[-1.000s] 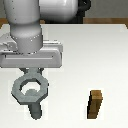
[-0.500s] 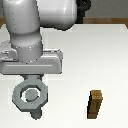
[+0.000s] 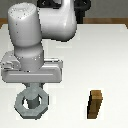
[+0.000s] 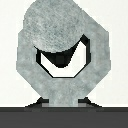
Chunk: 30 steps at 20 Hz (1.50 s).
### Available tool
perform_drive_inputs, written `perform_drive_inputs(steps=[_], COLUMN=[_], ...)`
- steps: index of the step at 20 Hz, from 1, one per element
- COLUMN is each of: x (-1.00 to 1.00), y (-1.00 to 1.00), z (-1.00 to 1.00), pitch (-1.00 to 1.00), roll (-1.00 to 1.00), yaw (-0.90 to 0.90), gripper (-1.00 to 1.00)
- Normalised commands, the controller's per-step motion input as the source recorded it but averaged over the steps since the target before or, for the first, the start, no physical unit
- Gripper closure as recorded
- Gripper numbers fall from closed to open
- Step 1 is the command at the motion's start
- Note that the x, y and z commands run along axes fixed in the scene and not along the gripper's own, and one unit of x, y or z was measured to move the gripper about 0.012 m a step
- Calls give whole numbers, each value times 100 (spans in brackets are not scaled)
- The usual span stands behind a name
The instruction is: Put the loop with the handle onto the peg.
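Note:
The loop with the handle [image 3: 21, 109] is a faceted grey ring low over the table at the exterior view's lower left. The peg [image 3: 31, 101], a grey round cylinder, stands up through its hole. In the wrist view the peg's round top [image 4: 60, 27] covers the far side of the loop [image 4: 27, 60], and the loop's handle [image 4: 60, 97] runs back under the hand. My gripper [image 3: 31, 89] hangs straight above, shut on the handle. Its fingertips show just below the hand.
A brown wooden block [image 3: 95, 105] stands upright on the white table [image 3: 100, 55], to the exterior view's right of the peg. The arm's bulky white links [image 3: 45, 25] fill the upper left of that view.
The hand and the loop have come down together. The loop now sits lower around the peg, whose top shows through the hole.

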Motion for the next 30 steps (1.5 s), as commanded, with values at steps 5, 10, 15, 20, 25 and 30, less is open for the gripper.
perform_drive_inputs(steps=[5, 10, 15, 20, 25, 30], x=[0, 0, 0, 0, 0, 0], y=[0, 0, 0, 0, 0, 0], z=[0, 0, 0, 0, 0, 0], pitch=[0, 0, 0, 0, 0, 0], roll=[0, 0, 0, 0, 0, 0], yaw=[0, 0, 0, 0, 0, 0], gripper=[100, 100, -100, -100, -100, -100])
